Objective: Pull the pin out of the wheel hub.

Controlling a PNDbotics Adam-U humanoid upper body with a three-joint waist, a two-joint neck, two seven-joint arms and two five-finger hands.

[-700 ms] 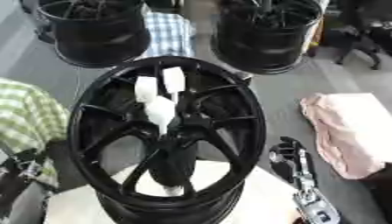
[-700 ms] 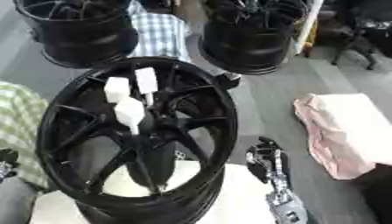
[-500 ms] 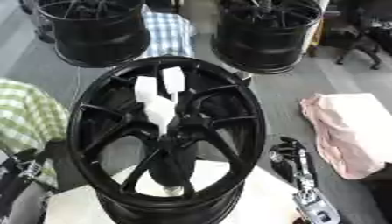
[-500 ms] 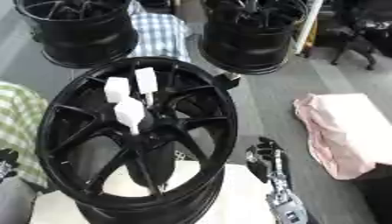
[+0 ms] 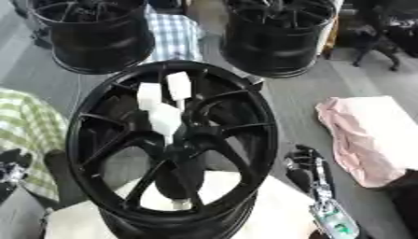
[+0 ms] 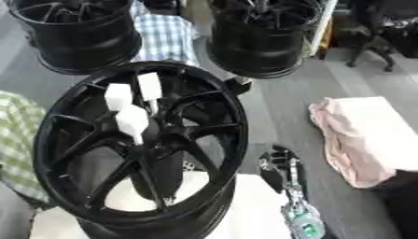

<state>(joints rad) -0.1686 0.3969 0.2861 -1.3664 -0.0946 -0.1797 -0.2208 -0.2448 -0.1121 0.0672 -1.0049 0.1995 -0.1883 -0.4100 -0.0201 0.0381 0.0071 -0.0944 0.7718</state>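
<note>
A black wheel hub (image 5: 98, 140) stands tilted on a white surface in the middle of both views. Three white block-headed pins rise from its centre, where the spokes meet: one at the left (image 5: 149, 95), one behind it (image 5: 179, 85) and one in front (image 5: 166, 119). My right hand (image 5: 303, 164) rests low at the right, beside the rim and apart from it. Its dark fingers point up, relaxed, and hold nothing. A dark part of my left hand (image 5: 11, 169) shows at the left edge, away from the wheel.
Two more black wheels (image 5: 98, 32) (image 5: 277, 35) stand on the floor behind. A pink cloth (image 5: 367, 135) lies at the right, a green checked cloth (image 5: 29, 130) at the left and a blue checked one (image 5: 176, 32) at the back. An office chair (image 5: 379, 37) stands far right.
</note>
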